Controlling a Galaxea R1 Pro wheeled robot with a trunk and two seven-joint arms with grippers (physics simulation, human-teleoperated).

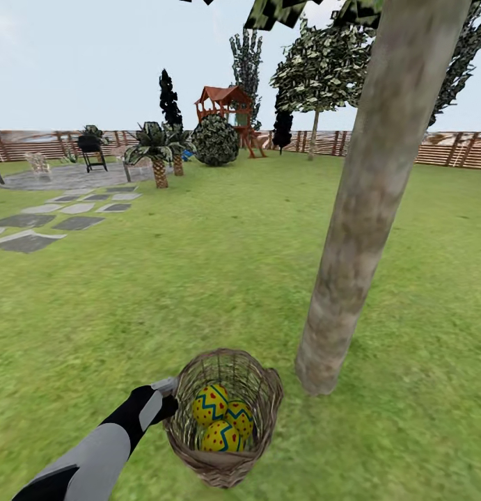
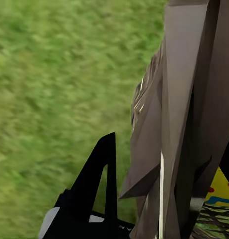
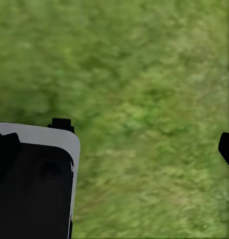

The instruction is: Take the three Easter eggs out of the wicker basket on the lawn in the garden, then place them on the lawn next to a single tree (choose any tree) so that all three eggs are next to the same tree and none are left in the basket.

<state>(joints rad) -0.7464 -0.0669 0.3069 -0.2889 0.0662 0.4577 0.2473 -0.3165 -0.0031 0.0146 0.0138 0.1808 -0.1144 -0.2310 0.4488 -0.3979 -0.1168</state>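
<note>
The wicker basket (image 1: 226,467) is held up above the lawn (image 1: 198,278) close to the foot of a thick pale tree (image 1: 365,209). Three yellow Easter eggs lie inside it: one at the back (image 1: 211,403), one to the right (image 1: 241,416), one in front (image 1: 221,437). My left gripper (image 1: 172,398) is at the basket's left rim, shut on the wall. In the left wrist view the woven wall (image 2: 149,124) passes between the fingers (image 2: 105,169), with a bit of egg (image 2: 221,191) beyond. My right gripper (image 3: 144,137) hangs open over bare grass.
Grey stepping stones (image 1: 52,223) lead to a patio with a grill (image 1: 92,149) at the far left. Short palms (image 1: 156,156), a round bush (image 1: 215,140), a playset (image 1: 226,111) and a slat fence (image 1: 449,149) stand far off. Open grass surrounds the trunk.
</note>
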